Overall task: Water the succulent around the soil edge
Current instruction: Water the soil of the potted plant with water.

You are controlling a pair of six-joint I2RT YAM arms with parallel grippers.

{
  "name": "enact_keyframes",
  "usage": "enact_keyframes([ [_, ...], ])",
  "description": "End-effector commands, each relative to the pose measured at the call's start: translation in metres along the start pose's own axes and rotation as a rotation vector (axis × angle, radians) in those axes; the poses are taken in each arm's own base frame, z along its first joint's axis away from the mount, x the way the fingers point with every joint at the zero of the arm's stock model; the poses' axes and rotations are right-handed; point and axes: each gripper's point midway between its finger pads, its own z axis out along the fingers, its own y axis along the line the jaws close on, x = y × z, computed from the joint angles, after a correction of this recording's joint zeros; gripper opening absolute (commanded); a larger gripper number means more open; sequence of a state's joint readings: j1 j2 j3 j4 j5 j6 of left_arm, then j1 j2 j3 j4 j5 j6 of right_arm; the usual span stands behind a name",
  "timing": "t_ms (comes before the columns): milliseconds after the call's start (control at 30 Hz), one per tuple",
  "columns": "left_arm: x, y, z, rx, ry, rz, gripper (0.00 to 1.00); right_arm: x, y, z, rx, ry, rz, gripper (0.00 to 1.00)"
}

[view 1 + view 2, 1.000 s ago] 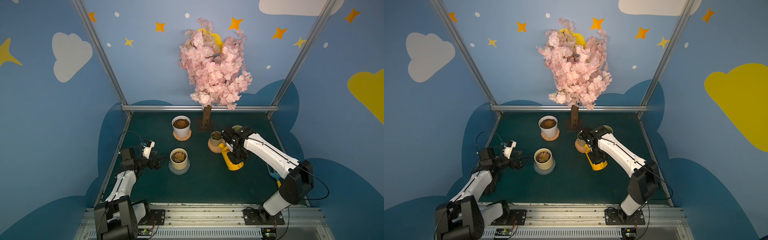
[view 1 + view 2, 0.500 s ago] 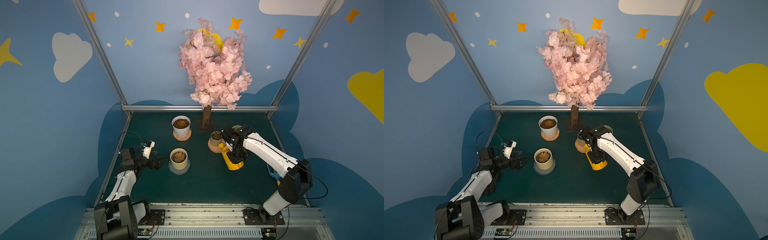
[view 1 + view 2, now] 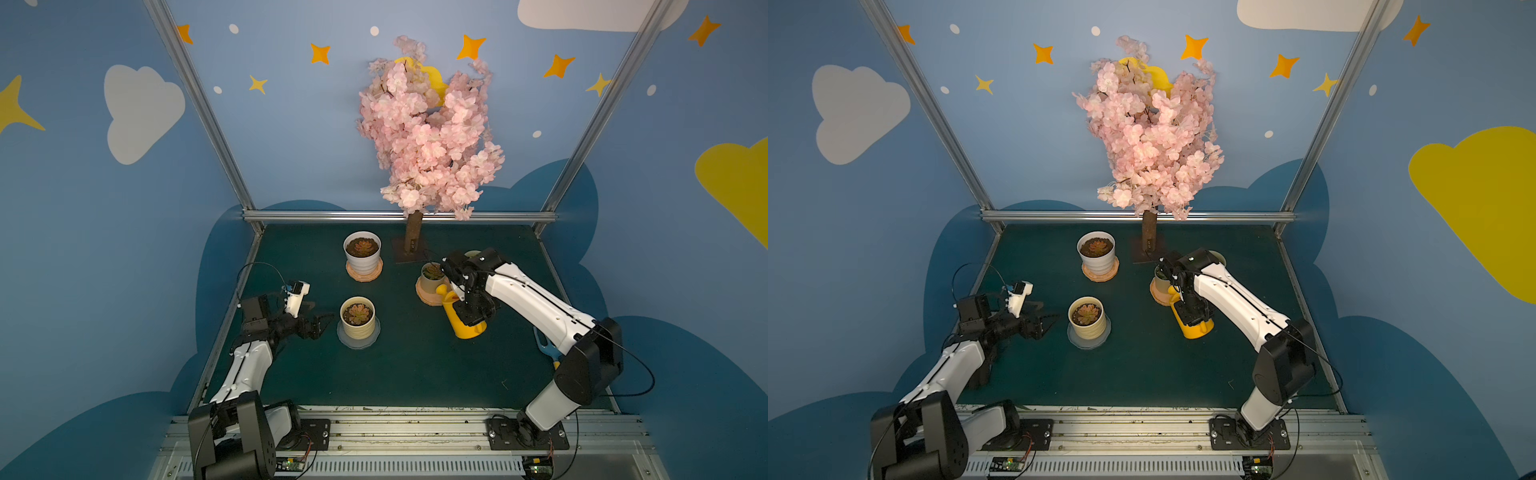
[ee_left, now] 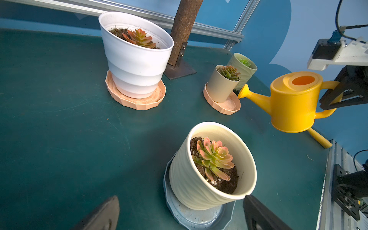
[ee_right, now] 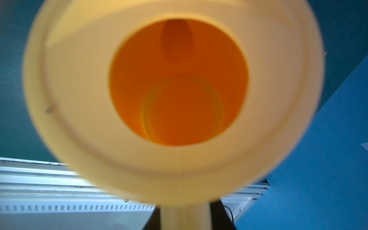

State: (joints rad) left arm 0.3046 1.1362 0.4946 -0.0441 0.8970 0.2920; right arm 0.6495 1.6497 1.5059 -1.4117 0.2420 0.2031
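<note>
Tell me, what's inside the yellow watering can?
Through the top hole of the watering can, only blurry orange walls show. Water cannot be made out; its top covers the rest.

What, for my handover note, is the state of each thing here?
Right pincer: shut on the can.
Can: upright, not pouring, spout by the beige pot.
Left pincer: open, empty.
Beige pot: upright on small peach saucer.
White pot: upright on big peach saucer.
Cream pot: upright on grey saucer.
Green pot: upright.
Tree: standing.
</note>
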Motion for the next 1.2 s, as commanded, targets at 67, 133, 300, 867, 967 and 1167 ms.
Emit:
enact_keyframes([
  [67,0.0029,-0.0036,0.0004,0.011,-0.002,0.019,1.00,0.0024,-0.0030,-0.0040,0.006,0.014,0.003,0.00],
  [133,0.0028,-0.0037,0.0003,0.010,-0.003,0.019,1.00,0.0023,-0.0028,-0.0042,0.006,0.013,0.002,0.00],
  [300,0.0026,-0.0036,0.0003,0.010,-0.003,0.019,1.00,0.0023,-0.0028,-0.0033,0.005,0.017,0.004,0.00],
  [867,0.0024,-0.0036,0.0000,0.010,-0.003,0.019,1.00,-0.0004,-0.0016,-0.0016,0.004,0.014,0.009,0.00],
  [967,0.0025,-0.0036,0.0001,0.009,-0.003,0.020,1.00,-0.0006,-0.0018,-0.0013,0.006,0.013,0.009,0.00],
  [1167,0.0028,-0.0037,0.0002,0.010,-0.002,0.019,1.00,-0.0013,-0.0023,-0.0016,0.006,0.008,0.011,0.00],
])
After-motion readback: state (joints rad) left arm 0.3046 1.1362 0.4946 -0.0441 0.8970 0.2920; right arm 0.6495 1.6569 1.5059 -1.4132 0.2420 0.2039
